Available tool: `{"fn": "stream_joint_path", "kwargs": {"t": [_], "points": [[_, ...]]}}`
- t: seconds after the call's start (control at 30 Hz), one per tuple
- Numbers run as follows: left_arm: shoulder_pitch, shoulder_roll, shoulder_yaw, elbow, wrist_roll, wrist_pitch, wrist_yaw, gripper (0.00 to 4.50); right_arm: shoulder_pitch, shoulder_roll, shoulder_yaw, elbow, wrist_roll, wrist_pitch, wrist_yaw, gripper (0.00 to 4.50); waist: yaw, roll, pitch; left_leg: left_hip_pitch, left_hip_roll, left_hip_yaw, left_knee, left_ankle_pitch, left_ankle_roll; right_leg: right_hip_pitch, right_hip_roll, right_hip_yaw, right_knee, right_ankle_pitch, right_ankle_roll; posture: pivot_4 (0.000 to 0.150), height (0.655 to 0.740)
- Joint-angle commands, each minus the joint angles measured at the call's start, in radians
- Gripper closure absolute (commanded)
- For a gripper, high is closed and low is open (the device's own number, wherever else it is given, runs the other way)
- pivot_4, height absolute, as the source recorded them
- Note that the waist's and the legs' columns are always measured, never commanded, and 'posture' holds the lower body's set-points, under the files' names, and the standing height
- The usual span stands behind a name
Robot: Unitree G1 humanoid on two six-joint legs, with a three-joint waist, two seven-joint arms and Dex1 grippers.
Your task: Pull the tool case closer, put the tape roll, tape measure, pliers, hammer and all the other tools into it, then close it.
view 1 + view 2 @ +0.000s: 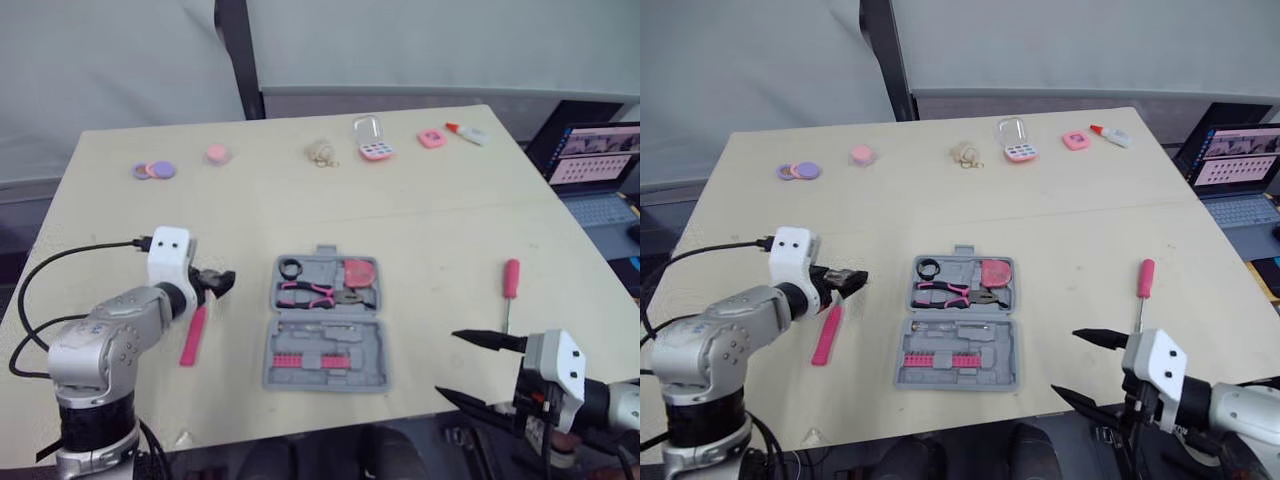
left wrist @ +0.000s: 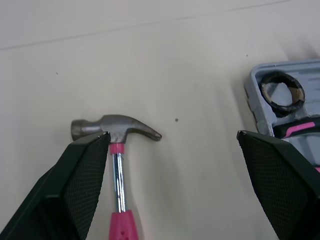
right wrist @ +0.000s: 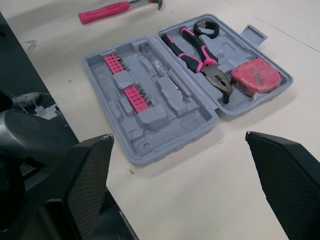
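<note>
Beige bench (image 1: 420,230), open case (image 1: 325,383) mid-bench w/ tape roll (image 1: 290,268), pliers (image 1: 310,292), tape measure (image 1: 358,272) in. Hammer (image 2: 116,131) lies just left of it, L gripper (image 2: 173,134) wide open over its head. Grip so near the head & handle may swing, slip. R gripper (image 1: 447,364) wide, empty, near screwdriver (image 1: 510,285).

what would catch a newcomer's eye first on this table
The open grey tool case sits in the middle of the table, holding pink-handled pliers, a tape measure and a black tape roll. To its left lies a pink-handled hammer with the open left gripper over its head; a pink screwdriver lies to its right.
</note>
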Motion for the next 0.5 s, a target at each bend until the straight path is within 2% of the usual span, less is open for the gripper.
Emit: {"fn": "stream_joint_path", "kwargs": {"t": [0.03,0.27,0.5], "points": [[0.009,-0.009,0.016,0.002,0.029,0.014,0.011,0.13,0.021,0.001,-0.046,-0.047,0.006,-0.002,-0.009,0.00,0.001,0.000,0.000,0.000,0.000,0.000,0.000,0.000,0.000,0.000,0.000,0.000,0.000,0.000,0.000,0.150,0.7400],[0.040,-0.015,0.026,0.063,0.069,-0.026,0.004,0.13,0.043,0.006,-0.057,-0.068,0.007,0.003,-0.023,0.00,0.004,-0.001,0.001,0.000,0.000,-0.001,0.000,0.001,-0.001,0.001,0.000,0.000,0.000,0.000,0.000,0.150,0.7400],[0.005,-0.001,-0.032,0.201,0.120,-0.127,-0.019,0.13,0.050,0.007,-0.057,-0.078,0.005,0.006,-0.038,0.00,0.004,-0.001,0.001,0.000,0.000,-0.001,0.000,0.001,-0.001,0.001,0.000,0.000,-0.001,0.000,0.000,0.150,0.7400]]}}
